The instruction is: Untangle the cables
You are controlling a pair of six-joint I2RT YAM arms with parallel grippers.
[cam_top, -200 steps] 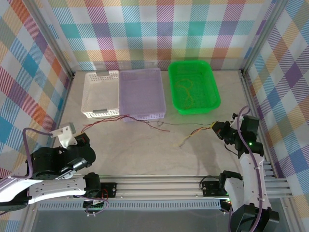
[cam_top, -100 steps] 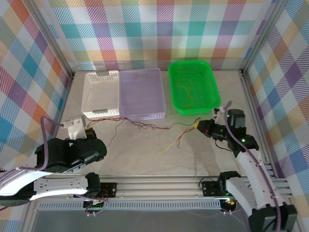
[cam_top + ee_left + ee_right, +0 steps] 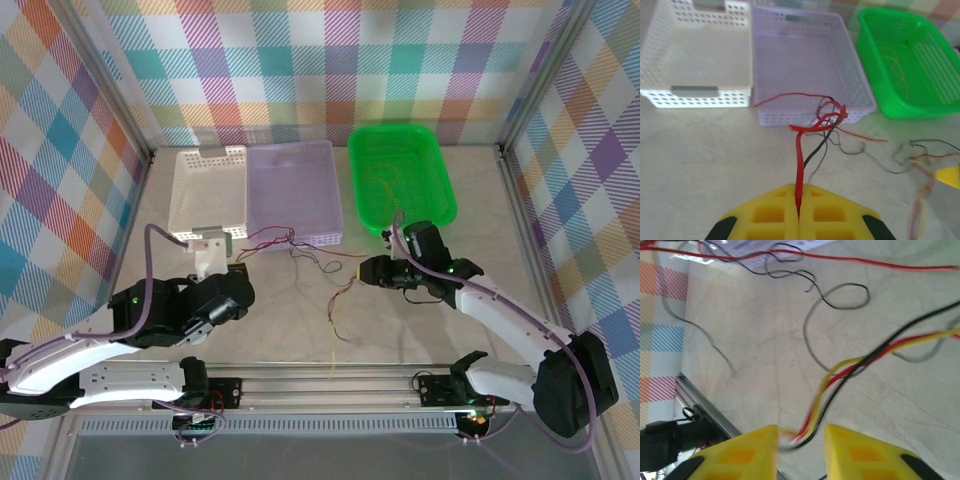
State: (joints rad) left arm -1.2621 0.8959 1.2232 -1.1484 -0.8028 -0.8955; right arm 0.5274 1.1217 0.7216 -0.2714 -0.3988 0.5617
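As seen from overhead, shows cables [image 3: 300, 250] strewn on counter [image 3: 280, 330] just in front of lilac basket [image 3: 295, 180], between left tool [image 3: 236, 274] and right tool [image 3: 368, 270]. Left wrist view: left tool clenched on red cable [image 3: 799, 160], drawn straight up from seam between pads to knot [image 3: 835, 111] of red and black loops near lilac basket wall. Right wrist view: right tool parted, with red, yellow and black strands [image 3: 855, 365] running into gap; blurred there, so cannot tell whether touching either pad. Hazards, judged from this layout: (1) with no firm hold on right side, risk of dragging whole bunch across counter rather than opening knot; (2) with harder pull on red cable, risk of cinching knot tighter or slipping thin cable out of pads; (3) on reclosing right tool over all 3 strands together, risk of gripping a bundle instead of 1 cable, defeating separation; (4) for loose tail reaching toward front rail [image 3: 380, 378], risk of dropping off counter edge or snagging in rail slots; (5) for loops beside lilac basket, risk of catching on perforated wall. Also in view: green basket [image 3: 435, 200] with several orange-yellow strands inside, well apart from knot.
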